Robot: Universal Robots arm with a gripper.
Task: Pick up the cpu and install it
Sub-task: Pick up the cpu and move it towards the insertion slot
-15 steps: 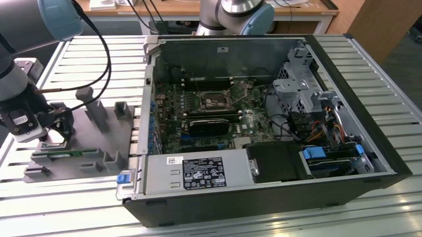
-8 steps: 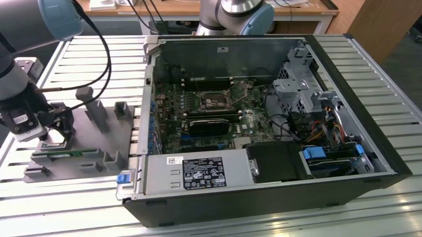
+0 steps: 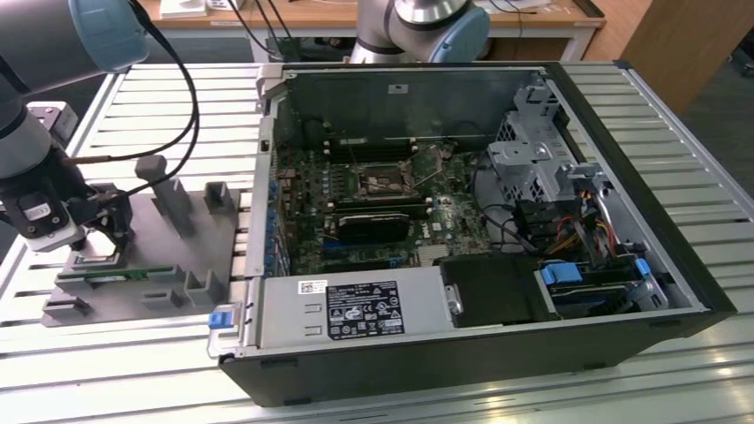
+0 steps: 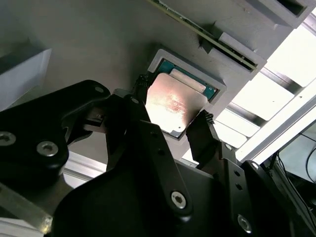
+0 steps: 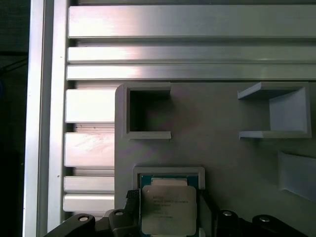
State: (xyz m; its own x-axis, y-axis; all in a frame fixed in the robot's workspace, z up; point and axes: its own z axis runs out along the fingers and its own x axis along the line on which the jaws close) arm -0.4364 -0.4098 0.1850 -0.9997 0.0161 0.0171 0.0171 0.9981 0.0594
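My gripper is clamped on the cpu. It sits dead centre between my jaws, flat in its grey holder (square, so no long axis). The computer case is off to the exterior view's right.

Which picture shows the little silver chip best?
The first wrist view: the chip faces the camera squarely in its grey holder. The second wrist view shows the chip slanted, with glare. In the exterior view it is only small and bright under the hand.
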